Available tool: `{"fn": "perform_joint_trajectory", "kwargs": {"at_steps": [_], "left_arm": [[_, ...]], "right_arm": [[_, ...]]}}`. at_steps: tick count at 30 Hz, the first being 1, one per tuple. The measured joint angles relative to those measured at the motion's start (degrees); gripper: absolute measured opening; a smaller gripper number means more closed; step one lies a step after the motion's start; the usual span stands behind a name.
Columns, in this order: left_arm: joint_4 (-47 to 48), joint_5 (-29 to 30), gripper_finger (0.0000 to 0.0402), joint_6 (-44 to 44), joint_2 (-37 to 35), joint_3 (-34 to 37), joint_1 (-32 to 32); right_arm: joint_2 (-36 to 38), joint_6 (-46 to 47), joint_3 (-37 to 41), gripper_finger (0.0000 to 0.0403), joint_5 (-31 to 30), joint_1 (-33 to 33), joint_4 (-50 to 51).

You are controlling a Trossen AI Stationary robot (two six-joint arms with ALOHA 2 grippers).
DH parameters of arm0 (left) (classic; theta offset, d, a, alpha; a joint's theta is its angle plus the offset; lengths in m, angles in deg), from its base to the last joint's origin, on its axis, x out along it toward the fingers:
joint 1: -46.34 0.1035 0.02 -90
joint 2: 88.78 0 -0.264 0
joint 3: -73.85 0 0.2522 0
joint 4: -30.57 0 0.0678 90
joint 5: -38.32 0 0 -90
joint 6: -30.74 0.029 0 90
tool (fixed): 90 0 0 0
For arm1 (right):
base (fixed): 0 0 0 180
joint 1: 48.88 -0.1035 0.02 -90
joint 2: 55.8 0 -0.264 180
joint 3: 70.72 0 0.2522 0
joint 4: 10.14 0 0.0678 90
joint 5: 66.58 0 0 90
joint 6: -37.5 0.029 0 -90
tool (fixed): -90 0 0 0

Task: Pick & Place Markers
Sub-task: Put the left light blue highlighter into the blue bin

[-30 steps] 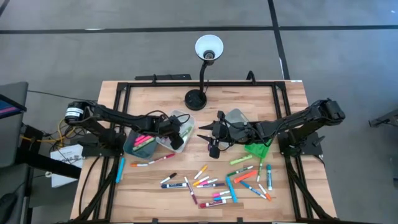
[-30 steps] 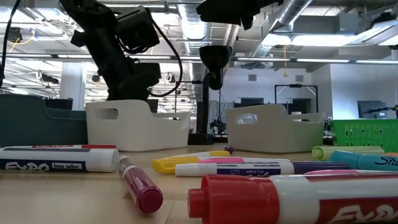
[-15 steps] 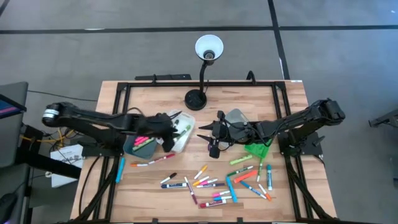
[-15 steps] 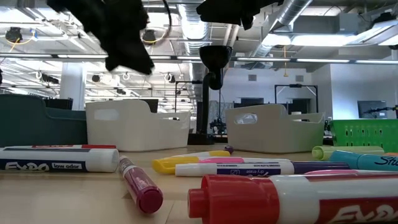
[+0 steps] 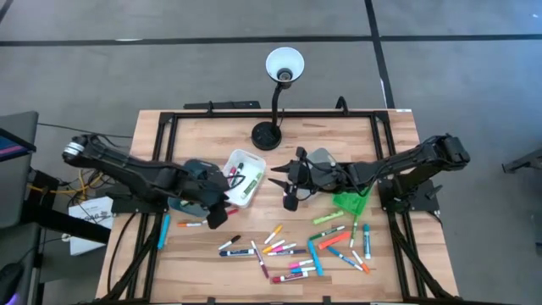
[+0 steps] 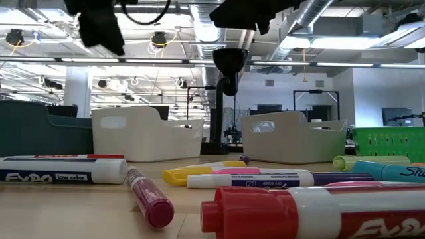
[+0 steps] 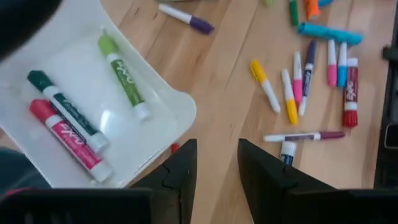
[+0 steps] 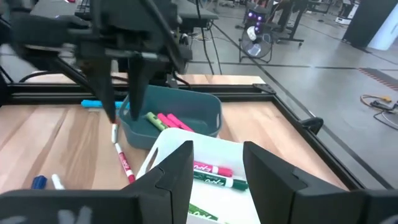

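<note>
**Both grippers empty over the bins, markers spread on the near surface**

From my high view, the loose markers (image 5: 292, 250) lie scattered across the near half of the wooden surface (image 5: 203, 127), a loose cluster of pink, orange, blue, yellow and green ones, well apart from both grippers. A red marker (image 5: 193, 224) lies just beside my left gripper (image 5: 217, 218), on the surface next to the teal bin (image 5: 188, 202).

My left gripper hangs over the surface at the near corner of the white bin (image 5: 240, 177). In the left wrist view its fingers (image 7: 184, 167) stand slightly apart with bare wood between them, so it is parted and holds nothing. That view also shows three markers lying in the white bin (image 7: 74, 74): a light green one (image 7: 122, 76), a dark green one and a red one. The left arm reaches in low from the left edge, stretched across the teal bin.

My right gripper (image 5: 290, 203) hovers right of the white bin, beside the clear bin (image 5: 323, 159). Its fingers (image 8: 177, 168) are spread, nothing between them. In its wrist view the teal bin (image 8: 186, 109) holds pink and green markers. The right arm extends from the right side, elbow raised.
</note>
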Motion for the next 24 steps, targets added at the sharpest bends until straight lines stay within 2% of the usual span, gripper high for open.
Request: {"fn": "perform_joint_trajectory", "kwargs": {"at_steps": [6, 10, 15, 21, 24], "left_arm": [[19.96, -1.54, 0.0111, -6.62, 8.73, -13.54, 0.11], [28.09, -8.27, 0.0111, -16.29, 12.19, -14.61, -0.82], [28.41, -19.45, 0.0108, -26.19, 13.28, -12.04, -5.64], [28.33, -26.42, 0.0101, -40.21, 13.22, -10.65, -13.71], [28.37, -27.37, 0.0102, -47.25, 13.24, -8.48, -17.83]], "right_arm": [[0.02, 0.02, 0.00, 0.0131, 0.01, 0.18, 0.57], [0.02, 0.04, 0.00, 0.0131, 0.02, 0.04, 0.65], [0.02, 0.32, 0.00, 0.0131, 0.54, 0.03, 1.25], [0.02, 0.50, 0.02, 0.0131, 1.92, 0.03, 1.14], [0.02, 0.48, 0.02, 0.0131, 1.97, 0.03, 0.89]]}}
